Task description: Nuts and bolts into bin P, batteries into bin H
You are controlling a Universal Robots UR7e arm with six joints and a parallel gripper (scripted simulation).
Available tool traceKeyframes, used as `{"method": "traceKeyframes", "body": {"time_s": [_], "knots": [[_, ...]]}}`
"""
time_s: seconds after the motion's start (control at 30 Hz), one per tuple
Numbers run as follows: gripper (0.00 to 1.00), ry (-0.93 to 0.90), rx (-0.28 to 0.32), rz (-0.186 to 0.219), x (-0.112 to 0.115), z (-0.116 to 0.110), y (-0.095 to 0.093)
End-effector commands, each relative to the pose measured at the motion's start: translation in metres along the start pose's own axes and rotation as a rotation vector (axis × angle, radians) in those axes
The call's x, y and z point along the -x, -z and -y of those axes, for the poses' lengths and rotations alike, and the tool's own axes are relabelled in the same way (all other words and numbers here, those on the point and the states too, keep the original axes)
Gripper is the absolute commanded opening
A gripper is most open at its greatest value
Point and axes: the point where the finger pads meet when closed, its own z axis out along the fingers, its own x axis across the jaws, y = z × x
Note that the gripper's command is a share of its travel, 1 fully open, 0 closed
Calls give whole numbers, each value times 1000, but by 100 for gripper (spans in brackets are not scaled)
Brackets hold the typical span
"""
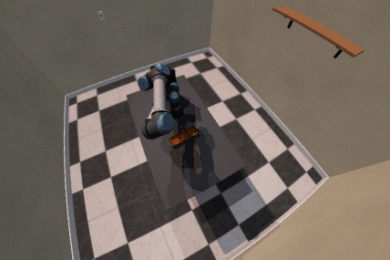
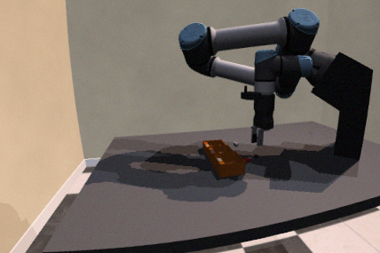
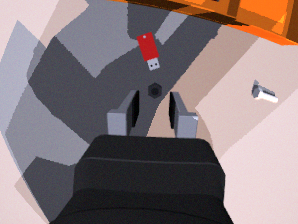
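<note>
Dark hexagonal nut (image 3: pixel 155 90), fingers (image 2: pixel 257 141) apart.

An orange shelf (image 1: pixel 319 31) juts from a wall above checkered floor (image 1: pixel 93 198)

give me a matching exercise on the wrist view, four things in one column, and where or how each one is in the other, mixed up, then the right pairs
Things
1. USB stick
2. dark hexagonal nut
3. silvery bolt
4. gripper

Places, colours or states
A. just ahead of the fingertips, between the stick and the gripper in the wrist view
B. fingers apart, nothing between them
C. red, with a pale metal plug
D. near the right edge of the wrist view

Pairs: 1-C, 2-A, 3-D, 4-B
</note>
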Motion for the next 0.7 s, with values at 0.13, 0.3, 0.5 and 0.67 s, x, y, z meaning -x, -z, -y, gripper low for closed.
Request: {"method": "traceKeyframes", "body": {"time_s": [0.13, 0.3, 0.5, 0.67], "knots": [[64, 0, -2, 0, 0, 0, -33], [64, 0, -2, 0, 0, 0, -42], [64, 0, -2, 0, 0, 1, -43], [64, 0, -2, 0, 0, 1, -50]]}}
